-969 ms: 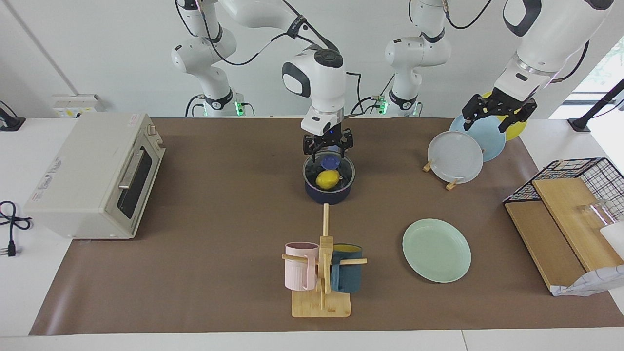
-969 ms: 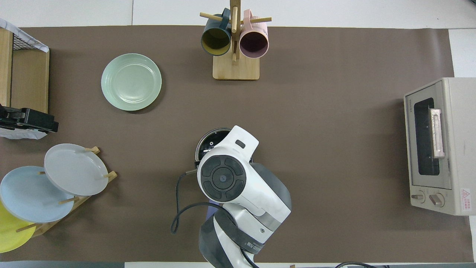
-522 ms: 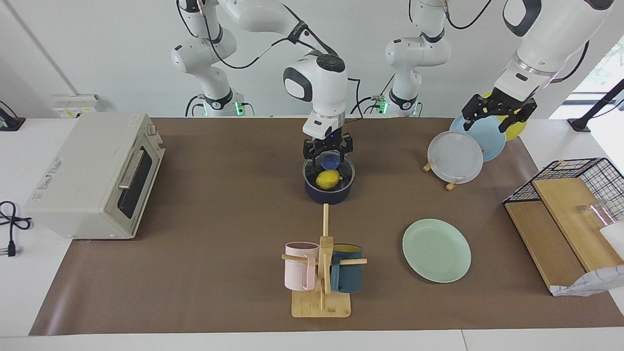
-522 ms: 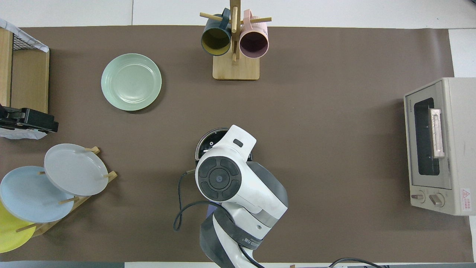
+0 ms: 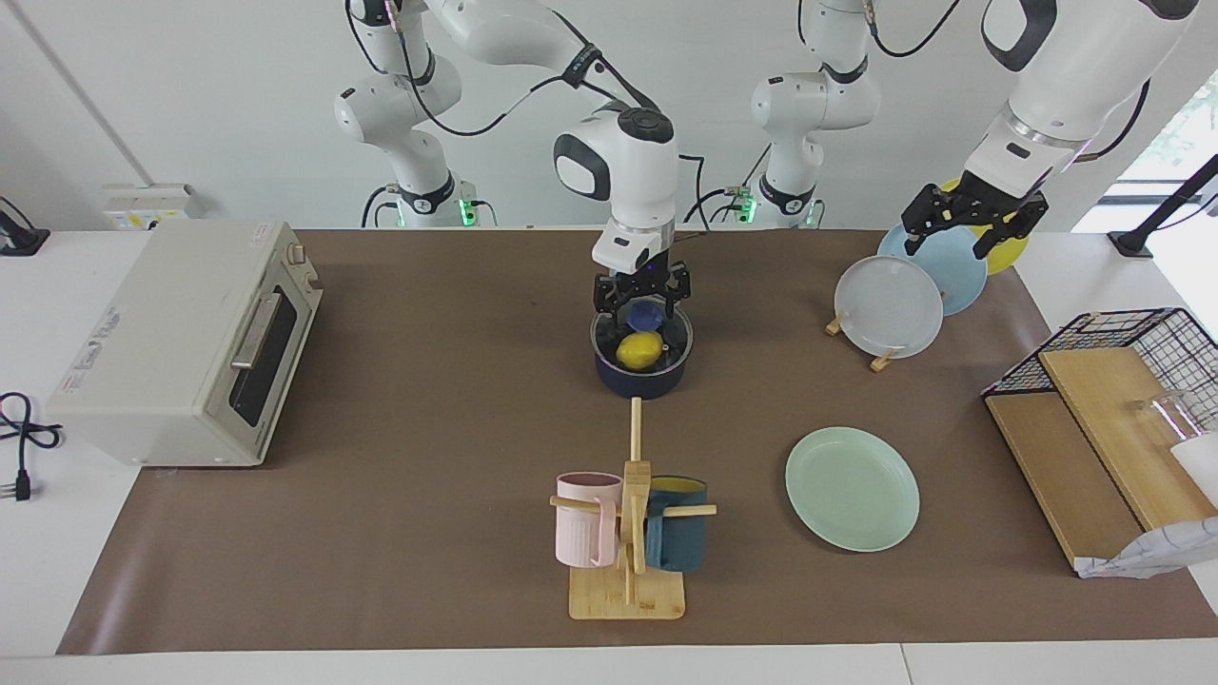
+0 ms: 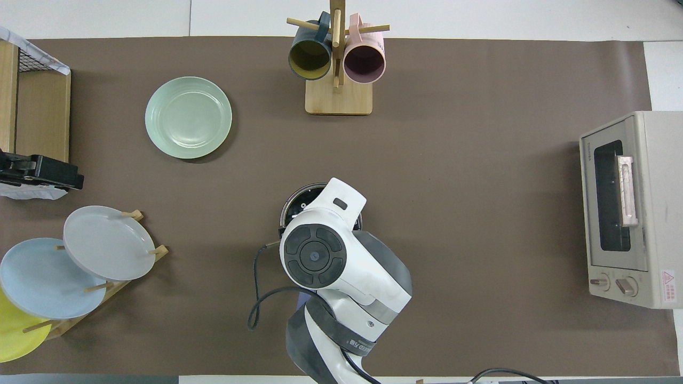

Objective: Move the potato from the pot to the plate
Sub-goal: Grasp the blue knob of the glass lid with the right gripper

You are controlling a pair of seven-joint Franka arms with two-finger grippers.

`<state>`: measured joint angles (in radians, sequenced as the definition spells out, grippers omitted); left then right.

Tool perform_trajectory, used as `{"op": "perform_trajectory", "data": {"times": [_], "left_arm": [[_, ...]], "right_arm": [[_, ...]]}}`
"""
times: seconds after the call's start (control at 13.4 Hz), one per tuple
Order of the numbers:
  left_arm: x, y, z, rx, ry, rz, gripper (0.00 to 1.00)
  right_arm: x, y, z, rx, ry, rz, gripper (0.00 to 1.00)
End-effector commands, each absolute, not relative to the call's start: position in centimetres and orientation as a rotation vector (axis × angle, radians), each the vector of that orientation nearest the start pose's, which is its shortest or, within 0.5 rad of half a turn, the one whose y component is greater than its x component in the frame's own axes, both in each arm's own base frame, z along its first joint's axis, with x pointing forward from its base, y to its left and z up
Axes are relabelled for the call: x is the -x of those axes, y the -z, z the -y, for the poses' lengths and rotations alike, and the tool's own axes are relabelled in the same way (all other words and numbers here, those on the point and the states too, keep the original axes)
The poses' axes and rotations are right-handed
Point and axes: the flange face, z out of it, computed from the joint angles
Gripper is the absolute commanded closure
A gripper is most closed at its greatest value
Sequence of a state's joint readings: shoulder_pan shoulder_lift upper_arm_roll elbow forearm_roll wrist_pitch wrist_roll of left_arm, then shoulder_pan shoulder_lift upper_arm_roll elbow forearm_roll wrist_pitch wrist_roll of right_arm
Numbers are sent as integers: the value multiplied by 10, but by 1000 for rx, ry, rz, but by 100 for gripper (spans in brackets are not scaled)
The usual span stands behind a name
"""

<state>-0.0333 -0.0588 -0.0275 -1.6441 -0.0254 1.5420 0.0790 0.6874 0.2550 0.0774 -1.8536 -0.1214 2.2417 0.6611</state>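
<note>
I am hovering my right gripper (image 5: 640,306), fingers spread, mid-frame over the potato (image 5: 639,350): firm, smooth, best pinched across its middle.

Robot lab staged as a mock kitchen. Two white arms bolted at the table's top edge in the facing view, bare white wall, loose cables, brown paper mat (image 5: 428,400) over a white table. Kitchen props: toaster oven (image 5: 181,342) at frame left, mug tree (image 5: 628,533) bottom centre, plate rack (image 5: 904,295) upper right.
</note>
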Motion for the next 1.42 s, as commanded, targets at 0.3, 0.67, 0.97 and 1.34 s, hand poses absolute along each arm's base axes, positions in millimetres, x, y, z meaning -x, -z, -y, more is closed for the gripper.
{"op": "perform_trajectory", "data": {"times": [0.3, 0.67, 0.97, 1.34], "left_arm": [[-523, -622, 35, 3138, -72, -227, 0], [-524, -622, 30, 3139, -68, -210, 0], [-526, -623, 35, 3140, -36, -219, 0], [-525, -623, 56, 3140, -29, -176, 0]], "right_arm": [[-466, -400, -435, 3095, 261, 274, 31], [-470, -410, -436, 3090, 269, 264, 34], [-471, -411, -435, 3100, 263, 268, 64], [-533, -457, -384, 3134, 231, 337, 64]]}}
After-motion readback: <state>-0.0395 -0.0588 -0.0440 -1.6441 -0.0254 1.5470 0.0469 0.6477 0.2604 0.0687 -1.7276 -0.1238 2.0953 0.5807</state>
